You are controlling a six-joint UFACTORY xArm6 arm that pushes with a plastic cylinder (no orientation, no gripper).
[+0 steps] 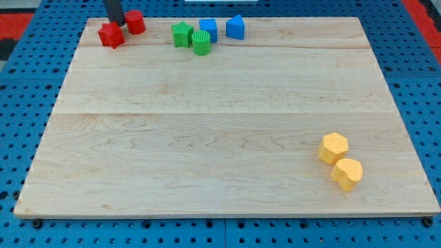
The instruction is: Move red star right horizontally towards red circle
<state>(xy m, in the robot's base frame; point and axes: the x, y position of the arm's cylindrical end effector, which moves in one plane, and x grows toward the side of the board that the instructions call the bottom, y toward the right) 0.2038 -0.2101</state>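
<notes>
The red star (110,35) lies near the top left corner of the wooden board (220,124). The red circle (135,21) stands just to its upper right, close to it. My tip (116,23) comes down from the view's top and ends between the two, at the star's upper right edge and just left of the circle.
A green star (181,34) and a green cylinder (201,43) sit at the top middle, with a blue cube (208,29) and a blue triangular block (236,27) beside them. A yellow hexagon (333,147) and a yellow heart-like block (346,173) lie at the lower right.
</notes>
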